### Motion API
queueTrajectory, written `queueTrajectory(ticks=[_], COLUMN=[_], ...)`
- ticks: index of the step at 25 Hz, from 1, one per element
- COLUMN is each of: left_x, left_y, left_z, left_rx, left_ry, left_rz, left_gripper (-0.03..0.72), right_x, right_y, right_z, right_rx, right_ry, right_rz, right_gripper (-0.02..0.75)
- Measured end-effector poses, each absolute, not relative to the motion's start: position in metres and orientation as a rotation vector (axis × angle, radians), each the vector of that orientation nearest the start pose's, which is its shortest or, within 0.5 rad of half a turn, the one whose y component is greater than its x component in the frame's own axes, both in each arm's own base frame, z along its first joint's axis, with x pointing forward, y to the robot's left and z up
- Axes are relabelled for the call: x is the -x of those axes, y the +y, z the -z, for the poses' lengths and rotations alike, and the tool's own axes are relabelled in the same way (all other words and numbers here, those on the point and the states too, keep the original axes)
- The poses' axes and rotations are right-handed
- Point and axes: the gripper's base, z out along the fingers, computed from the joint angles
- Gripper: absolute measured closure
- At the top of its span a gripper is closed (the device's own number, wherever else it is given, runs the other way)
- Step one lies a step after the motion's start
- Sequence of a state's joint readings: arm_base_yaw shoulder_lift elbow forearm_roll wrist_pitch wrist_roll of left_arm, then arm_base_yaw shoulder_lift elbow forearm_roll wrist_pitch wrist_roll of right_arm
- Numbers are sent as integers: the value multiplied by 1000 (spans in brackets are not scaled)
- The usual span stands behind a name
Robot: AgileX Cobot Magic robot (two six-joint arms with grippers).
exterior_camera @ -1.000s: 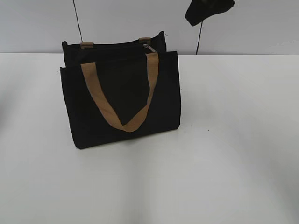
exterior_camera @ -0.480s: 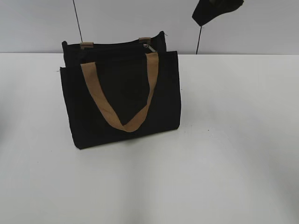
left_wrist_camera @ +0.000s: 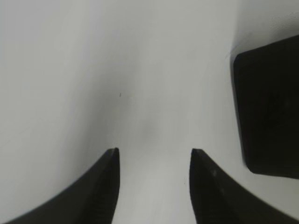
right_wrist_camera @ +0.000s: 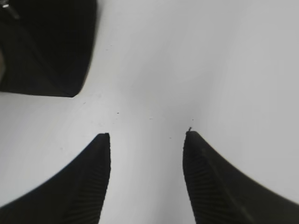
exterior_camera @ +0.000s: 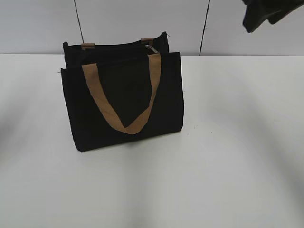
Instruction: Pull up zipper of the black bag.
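Observation:
The black bag (exterior_camera: 123,102) stands upright on the white table, left of centre, with a tan strap handle (exterior_camera: 124,102) hanging down its front. The zipper (exterior_camera: 118,47) runs along its top edge, and the small silvery pull tab (exterior_camera: 151,49) sits near the right end. My right gripper (exterior_camera: 266,16) hangs high at the top right, far from the bag; the right wrist view shows it open and empty (right_wrist_camera: 147,135) with a bag corner (right_wrist_camera: 44,44) at the upper left. My left gripper (left_wrist_camera: 154,150) is open and empty over the table, the bag (left_wrist_camera: 268,107) to its right.
The white table (exterior_camera: 228,142) spreads around the bag. A grey panelled wall (exterior_camera: 118,19) rises right behind the bag.
My right gripper has moved to the right, away from the bag. The bag and zipper pull have not moved.

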State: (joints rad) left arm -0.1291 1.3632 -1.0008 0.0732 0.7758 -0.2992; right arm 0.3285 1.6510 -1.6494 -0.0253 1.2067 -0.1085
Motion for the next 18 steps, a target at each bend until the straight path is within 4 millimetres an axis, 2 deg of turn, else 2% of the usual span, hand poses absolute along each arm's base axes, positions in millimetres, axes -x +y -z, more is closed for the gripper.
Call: queueTrajectory(ticks=[5, 9, 11, 14, 18], left_x=[-265, -263, -261, -256, -243], left_y=[-30, -30, -30, -30, -28], left_z=[-293, -302, -305, -306, -313], left_rx=[186, 136, 104, 88, 83], left_ry=[2706, 2755, 2778, 2810, 2846], left_rz=[53, 37, 31, 21, 10], left_gripper=[320, 320, 320, 320, 320], right_x=[-341, -334, -323, -296, -247], right_y=[64, 28, 12, -8, -10], right_z=[-362, -346, -334, -319, -309], right_rx=[340, 205, 139, 42, -3], right_ry=[2675, 2754, 2805, 2869, 2904], right_rz=[-45, -31, -22, -27, -60], right_gripper=[359, 360, 360, 360, 360])
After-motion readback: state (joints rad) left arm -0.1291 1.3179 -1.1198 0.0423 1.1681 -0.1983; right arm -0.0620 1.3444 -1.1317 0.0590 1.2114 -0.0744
